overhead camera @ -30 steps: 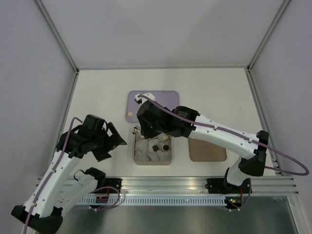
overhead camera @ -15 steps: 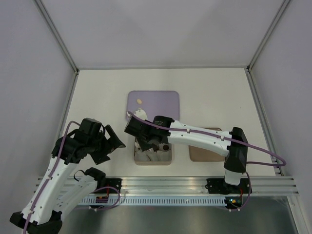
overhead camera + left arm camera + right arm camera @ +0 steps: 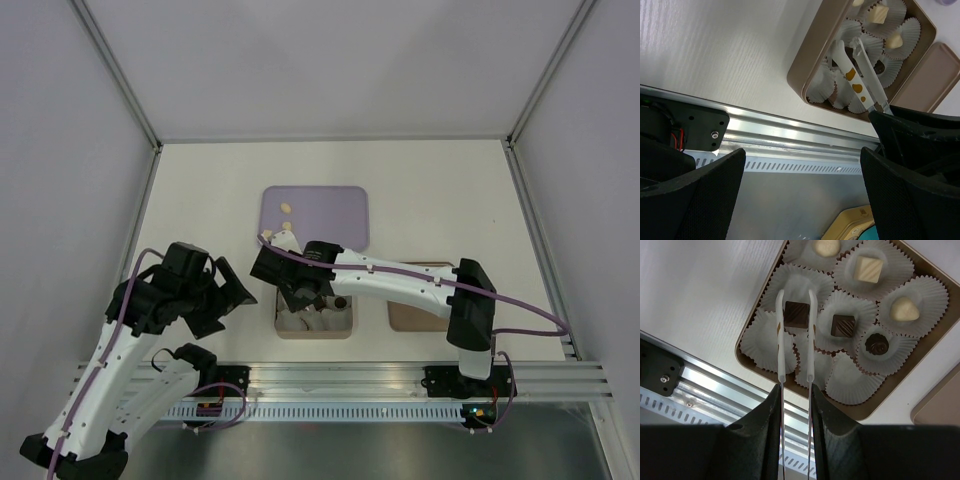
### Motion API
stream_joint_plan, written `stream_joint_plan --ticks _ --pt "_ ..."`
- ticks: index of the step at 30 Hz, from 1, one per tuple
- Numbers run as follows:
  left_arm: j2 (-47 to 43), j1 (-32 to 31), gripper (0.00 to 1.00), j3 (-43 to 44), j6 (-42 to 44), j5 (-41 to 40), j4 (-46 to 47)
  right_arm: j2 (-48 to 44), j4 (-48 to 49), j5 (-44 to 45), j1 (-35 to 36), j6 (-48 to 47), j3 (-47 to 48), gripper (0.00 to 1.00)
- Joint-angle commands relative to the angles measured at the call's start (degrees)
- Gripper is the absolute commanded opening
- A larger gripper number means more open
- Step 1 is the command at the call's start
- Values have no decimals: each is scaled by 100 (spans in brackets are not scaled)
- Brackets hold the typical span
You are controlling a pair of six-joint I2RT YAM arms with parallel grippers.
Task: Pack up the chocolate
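**While a dark square is pinched over the box, the left gripper is held wide**

Where the right gripper (image 3: 796,294) is reached over the box (image 3: 866,413), its thin white fingers (image 3: 781,340) are drawn narrow and closed on a dark square (image 3: 796,313). The square is flanked on both sides and placed over a paper cup (image 3: 797,282). Whether it is seated in the cup or held just above it cannot be told.

Five other chocolates are seen in cups of the same box:
- a second dark square (image 3: 843,325), just beside the right finger
- a dark round one (image 3: 877,344)
- a cream square (image 3: 868,268)
- a cream round one (image 3: 826,246)
- a cream oval (image 3: 904,310)

Three cream pieces (image 3: 287,208) are seen on the purple tray (image 3: 335,205) behind the box. The lid (image 3: 420,318) is laid flat to the box's right, partly covered by the right arm.

The left gripper (image 3: 802,155) is held wide open to the left of the box, apart from it.
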Motion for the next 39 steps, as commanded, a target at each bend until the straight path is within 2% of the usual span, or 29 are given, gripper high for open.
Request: stream_joint_plan --ticks 1,7,14,21,24,27,31,39 --pt "97 10 100 248 -21 105 -173 146 -63 139 -51 -125 260 17" --pt "115 19 100 318 5 61 -173 322 15 60 -104 -186 260 17" --pt "141 11 99 380 -29 61 -200 401 200 51 -130 -248 286 23" --pt "133 10 100 432 -100 25 -217 392 165 60 -139 -274 313 39" --pt "124 19 100 441 -144 17 -226 304 148 95 -139 -292 322 41" --pt "115 10 100 441 -170 17 -226 190 112 139 -139 -301 331 41" --pt "106 19 100 441 -179 8 -235 -29 -133 367 -130 -196 549 36" --pt "97 11 100 424 -232 -1 -235 -566 -389 614 -279 -230 1147 35"
